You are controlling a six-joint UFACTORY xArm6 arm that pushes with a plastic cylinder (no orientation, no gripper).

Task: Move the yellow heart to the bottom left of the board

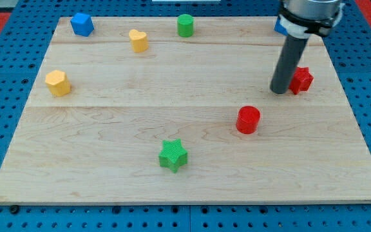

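The yellow heart (138,40) sits near the view's top, left of centre, on the wooden board (108,167). My tip (279,91) is far to the right of it, just left of the red star (301,80) and touching or nearly touching it. A yellow hexagon-like block (57,82) lies near the board's left edge.
A blue block (81,24) is at the top left and a green cylinder (185,26) at the top centre. A red cylinder (248,120) lies below my tip. A green star (172,155) sits at the bottom centre. A blue block (279,26) is partly hidden behind the arm.
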